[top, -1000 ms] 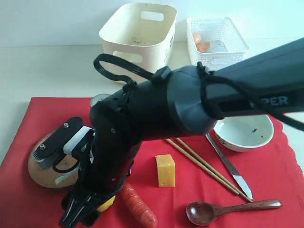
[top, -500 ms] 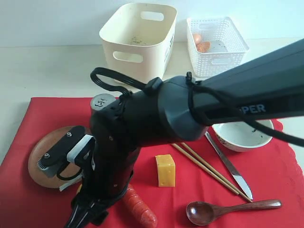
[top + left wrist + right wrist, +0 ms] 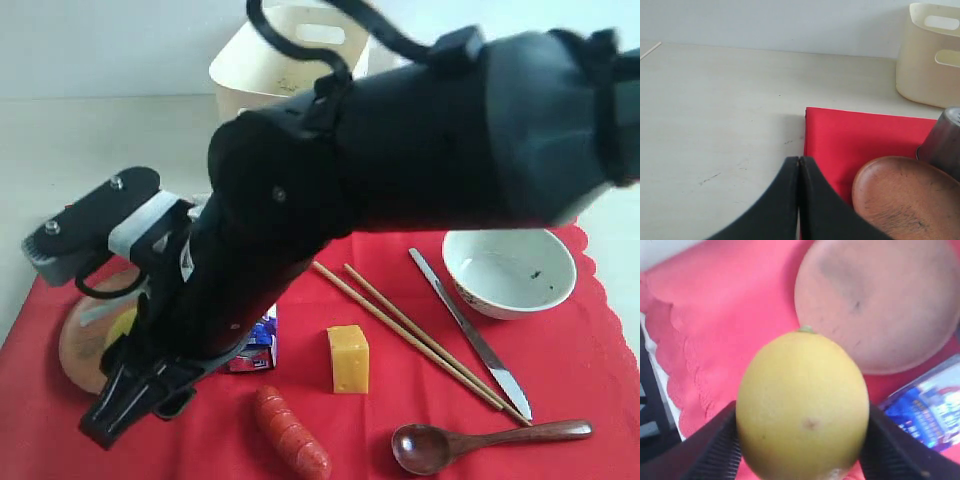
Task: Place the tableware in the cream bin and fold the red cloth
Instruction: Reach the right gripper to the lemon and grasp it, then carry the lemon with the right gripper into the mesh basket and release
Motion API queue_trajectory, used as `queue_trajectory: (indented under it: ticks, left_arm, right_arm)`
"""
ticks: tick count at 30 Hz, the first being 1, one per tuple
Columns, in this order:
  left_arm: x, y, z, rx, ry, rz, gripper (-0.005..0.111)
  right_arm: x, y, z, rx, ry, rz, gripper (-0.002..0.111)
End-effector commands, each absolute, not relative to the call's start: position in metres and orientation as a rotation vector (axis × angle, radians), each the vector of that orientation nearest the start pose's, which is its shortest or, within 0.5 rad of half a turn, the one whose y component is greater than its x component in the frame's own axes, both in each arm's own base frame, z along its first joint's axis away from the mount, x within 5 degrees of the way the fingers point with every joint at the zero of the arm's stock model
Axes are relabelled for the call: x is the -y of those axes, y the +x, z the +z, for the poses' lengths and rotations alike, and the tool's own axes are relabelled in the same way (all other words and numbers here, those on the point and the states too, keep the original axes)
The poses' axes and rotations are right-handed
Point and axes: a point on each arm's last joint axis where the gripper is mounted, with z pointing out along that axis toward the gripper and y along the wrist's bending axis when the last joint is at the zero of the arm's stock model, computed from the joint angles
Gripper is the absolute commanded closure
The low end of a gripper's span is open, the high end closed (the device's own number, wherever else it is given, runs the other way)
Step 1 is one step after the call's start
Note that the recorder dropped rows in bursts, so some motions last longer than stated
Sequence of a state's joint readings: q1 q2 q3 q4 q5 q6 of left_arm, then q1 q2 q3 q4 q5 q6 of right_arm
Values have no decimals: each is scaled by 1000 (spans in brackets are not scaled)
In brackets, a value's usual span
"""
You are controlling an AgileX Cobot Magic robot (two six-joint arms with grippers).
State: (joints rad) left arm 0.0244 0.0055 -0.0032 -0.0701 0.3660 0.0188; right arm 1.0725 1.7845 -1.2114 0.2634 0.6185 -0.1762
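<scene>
Pale tabletop under the red cloth, the cream bin just beyond it.

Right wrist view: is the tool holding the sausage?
No, the right tool grips the lemon, with one dark finger pressed against each side of it.

Red cloth, yel. lemon, cream bin

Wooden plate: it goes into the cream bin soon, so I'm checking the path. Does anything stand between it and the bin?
Yes. The steel cup stands beside the wooden plate on its side toward the cream bin. The right gripper, holding the lemon, hangs near the plate, and the right arm crosses that stretch.
</scene>
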Motion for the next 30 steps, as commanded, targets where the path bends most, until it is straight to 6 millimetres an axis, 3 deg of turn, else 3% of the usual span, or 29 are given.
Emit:
queue_trajectory:
  ticks: [1,5,10,13,18,24,28,30]
  left_arm:
    - [1,53,181,-1836,-37,-37,105]
    - [1,53,181,-1836,-37,-37,105]
    - [1,53,181,-1836,-37,-37,105]
    - [1,53,181,-1836,-37,-37,105]
    - [1,53,181,-1836,-37,-37,105]
    - [1,53,181,-1836,-37,-37,105]
    - [1,53,181,-1836,-38,-38,105]
    - [1,53,181,-1836,-38,-38,105]
  right_arm:
    - [-326,169,240,-2241,-1396,517,108]
    - [-315,187,247,-2241,-1326,495,108]
    - [-291,225,248,-2285,-1167,457,108]
    - [-259,267,251,-2288,-987,397,108]
    - [-208,320,254,-2255,-718,324,108]
    - [-146,384,226,-2218,-434,213,108]
    - [-119,428,209,-2252,-264,199,108]
    - [-112,440,205,-2262,-196,213,108]
